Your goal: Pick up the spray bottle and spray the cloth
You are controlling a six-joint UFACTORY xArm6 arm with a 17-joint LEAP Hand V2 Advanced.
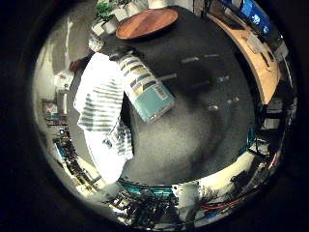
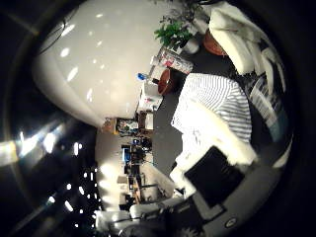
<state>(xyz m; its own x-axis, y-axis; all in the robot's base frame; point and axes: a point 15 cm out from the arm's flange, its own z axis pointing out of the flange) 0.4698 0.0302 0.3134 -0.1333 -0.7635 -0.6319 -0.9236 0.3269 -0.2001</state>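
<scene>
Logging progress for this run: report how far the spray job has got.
Nothing looks done yet. The spray bottle stands upright on the dark table, beside the striped cloth, not gripped. In hand: the hand hovers above them, fingers white at the view's edge. Left: grasp, lift, spray the cloth.

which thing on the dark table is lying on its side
Nothing; the spray bottle stands upright beside the striped cloth. The wooden plate sits flat, farther off.
</scene>
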